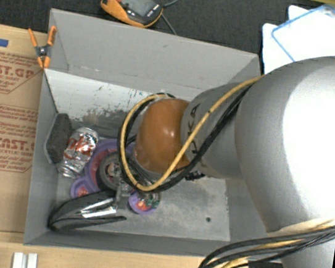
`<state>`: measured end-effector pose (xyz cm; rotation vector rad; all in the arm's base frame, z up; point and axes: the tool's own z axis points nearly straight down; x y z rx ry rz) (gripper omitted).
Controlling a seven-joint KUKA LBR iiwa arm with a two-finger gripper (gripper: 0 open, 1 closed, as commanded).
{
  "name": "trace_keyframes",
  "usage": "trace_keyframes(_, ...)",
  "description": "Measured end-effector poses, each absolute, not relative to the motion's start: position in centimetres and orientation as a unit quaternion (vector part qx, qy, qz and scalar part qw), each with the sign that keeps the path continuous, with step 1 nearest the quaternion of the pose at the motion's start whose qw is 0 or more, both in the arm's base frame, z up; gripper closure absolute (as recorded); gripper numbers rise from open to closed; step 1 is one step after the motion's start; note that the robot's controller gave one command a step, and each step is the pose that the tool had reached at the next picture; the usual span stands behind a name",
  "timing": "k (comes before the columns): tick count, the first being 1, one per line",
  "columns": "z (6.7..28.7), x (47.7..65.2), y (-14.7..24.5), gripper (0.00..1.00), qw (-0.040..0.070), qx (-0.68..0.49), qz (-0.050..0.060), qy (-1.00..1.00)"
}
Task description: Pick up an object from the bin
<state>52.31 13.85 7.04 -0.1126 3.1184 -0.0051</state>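
Observation:
My gripper [124,192] reaches down in the middle of the bin, mostly hidden under the arm's orange cover. It is over a cluster of purple discs [97,164] with a black round piece [112,173] among them. Just right of it lies a small purple thing [143,203]. A black stapler with a shiny inner part lies along the bin's front left, right below the gripper. Whether anything is held I cannot tell.
A crumpled silver and red can [79,148] and a dark grey block [59,138] lie against the left wall. The arm covers the bin's right side; bare grey floor shows at the front right.

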Motion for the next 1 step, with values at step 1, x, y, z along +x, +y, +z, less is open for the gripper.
trace_keyframes(1, 7.04, 52.31, 13.85, 1.00, 0.011, -0.036, -0.002, 0.999)
